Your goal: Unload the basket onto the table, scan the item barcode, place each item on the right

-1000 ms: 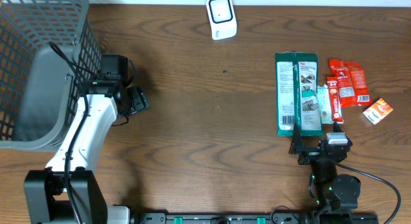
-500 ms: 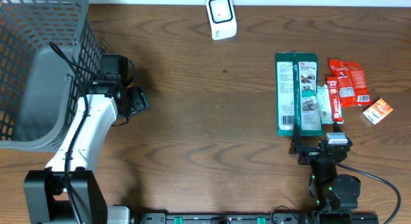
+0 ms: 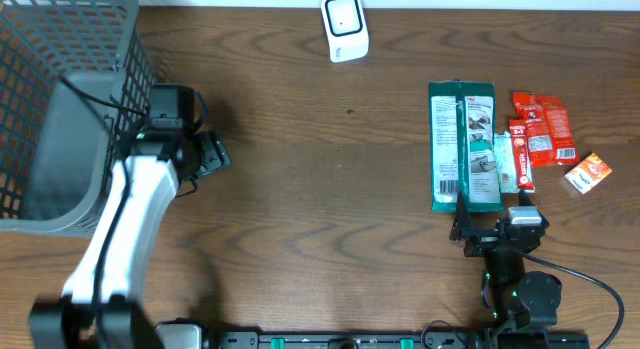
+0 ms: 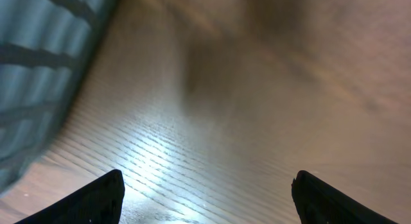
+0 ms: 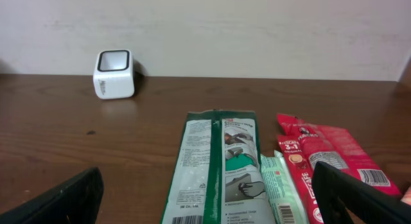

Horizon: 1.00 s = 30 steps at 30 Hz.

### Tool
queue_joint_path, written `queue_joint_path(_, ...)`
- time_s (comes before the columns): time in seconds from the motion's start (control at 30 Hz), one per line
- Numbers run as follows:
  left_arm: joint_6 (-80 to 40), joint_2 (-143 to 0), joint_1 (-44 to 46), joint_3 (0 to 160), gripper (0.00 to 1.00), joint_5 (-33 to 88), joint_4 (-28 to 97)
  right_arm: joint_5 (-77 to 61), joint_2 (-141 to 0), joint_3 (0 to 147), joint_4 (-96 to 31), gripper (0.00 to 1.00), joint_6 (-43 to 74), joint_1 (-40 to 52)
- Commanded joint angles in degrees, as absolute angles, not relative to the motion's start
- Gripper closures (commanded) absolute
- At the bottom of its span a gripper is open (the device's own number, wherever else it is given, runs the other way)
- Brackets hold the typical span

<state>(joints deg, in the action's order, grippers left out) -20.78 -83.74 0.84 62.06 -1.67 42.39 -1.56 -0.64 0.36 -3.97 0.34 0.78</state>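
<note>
**Mia:** Where are the things to scan?

**Ben:** They lie flat on the right side of the surface. There is a long green pack. A thin pale pack lies right up against its right side. Next come the red packs. A small orange box sits a bit apart, at the far right.

**Mia:** And the scanner?

**Ben:** The scanner is a little white box. It stands at the back edge of the surface, well apart from the packs.

**Mia:** What is the right claw doing?

**Ben:** It hangs well above the surface by the front edge, just in front of the green pack. Its two fingers are spread wide and there is nothing between them. It touches no pack.

**Mia:** Can you see black lines on the green pack?

**Ben:** Yes. In the right wrist view a bar code shows at the near end of the pack, face up.

**Mia:** And the left claw?

**Ben:** It is far over on the left, just beside the grey basket. It is open too and holds nothing. Its own view is blurry. I see only bare wood under it and a bit of basket wall at the left.
</note>
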Motion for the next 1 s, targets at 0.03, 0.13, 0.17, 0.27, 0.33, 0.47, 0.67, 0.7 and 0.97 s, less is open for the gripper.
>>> queue_joint_path(0.03,-20.6,-71.2,0.5,62.5,0.02,-3.1,42.6,-1.4,-0.3,0.3,-4.2,0.01,-0.5,0.6)
queue_joint_path(0.13,-20.6,-64.2,0.6,62.5,0.01,-4.6,42.6,-1.4,-0.3,0.3,-4.2,0.01,-0.5,0.6)
queue_joint_path(0.17,-20.7,-62.0,0.6,62.5,0.01,-4.6,42.6,-1.4,-0.3,0.3,-4.2,0.01,-0.5,0.6)
queue_joint_path(0.27,-20.7,-56.2,0.6,62.5,0.02,-4.6,42.7,-1.4,-0.3,0.3,-4.2,0.01,-0.5,0.6)
queue_joint_path(0.33,-20.7,-51.7,0.6,62.5,0.02,-4.5,43.5,-1.4,-0.3,0.3,-4.2,0.01,-0.5,0.6)
queue_joint_path(0.47,-20.7,-48.4,0.6,62.5,0.02,-3.7,47.2,-1.4,-0.3,0.3,-4.2,0.01,-0.5,0.6)
queue_joint_path(0.67,-20.7,-41.0,0.6,62.0,0.02,-3.0,55.1,-1.4,-0.3,0.3,-4.2,0.01,-0.5,0.6)
queue_joint_path(0.7,-20.7,-39.8,0.6,61.7,0.02,-3.0,55.6,-1.4,-0.3,0.3,-4.2,0.01,-0.5,0.6)
queue_joint_path(0.97,-21.1,-28.1,0.6,55.9,0.02,-0.4,57.8,-1.4,-0.3,0.3,-4.2,0.01,-0.5,0.6)
